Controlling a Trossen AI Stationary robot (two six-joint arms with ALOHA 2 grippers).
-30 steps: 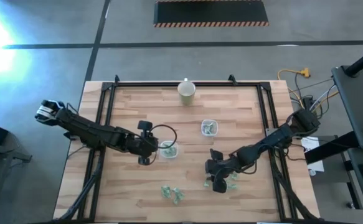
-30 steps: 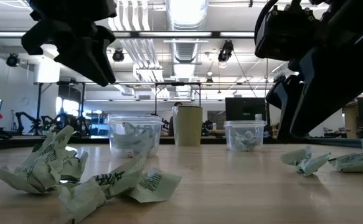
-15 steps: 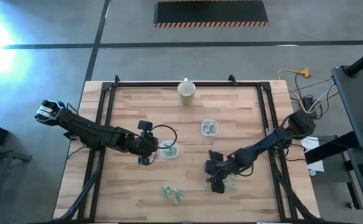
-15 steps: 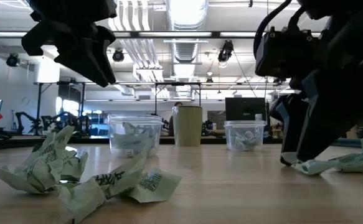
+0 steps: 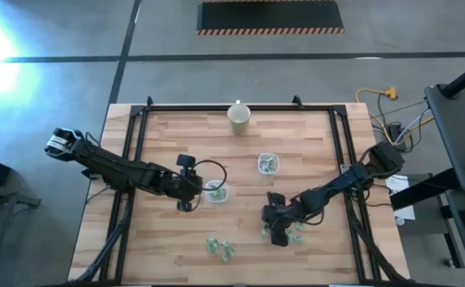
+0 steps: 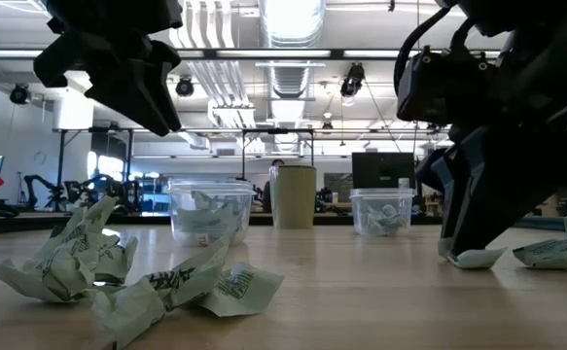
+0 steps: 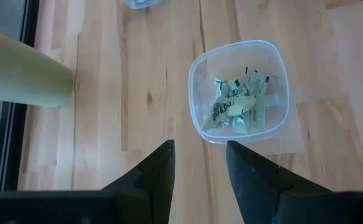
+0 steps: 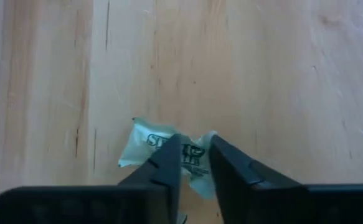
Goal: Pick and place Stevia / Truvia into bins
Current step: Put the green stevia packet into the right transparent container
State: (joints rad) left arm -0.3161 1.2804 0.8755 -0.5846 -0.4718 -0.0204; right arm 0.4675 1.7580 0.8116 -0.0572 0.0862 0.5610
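Pinching down on a crumpled Stevia packet [image 8: 169, 149] at the near right of the desk [image 5: 160, 135], the right hand [image 5: 277, 232] has its two fingers [image 8: 169, 163] narrowed onto the paper's middle, and in the low view the tips press the packet flat against the wood. My worry is that the grip catches only a fold of thin paper: if the fingers are scraping the desk instead of closing around the packet, it could slide out on the lift, or tear, or drop short of a bin. A second packet [image 6: 555, 251] lies just beside it and could get dragged along. The left hand [image 5: 186, 196] hangs just beside the left bin [image 5: 215, 191] with its fingers parted and nothing between them. That clear bin holds a small heap of green-and-white packets, and the right bin [image 5: 268, 164], farther back, holds a few as well. A cream cup [image 5: 239, 116] stands at the far edge; I cannot tell whether anything is in it. A loose cluster of packets [image 5: 221, 247] waits near the front edge.
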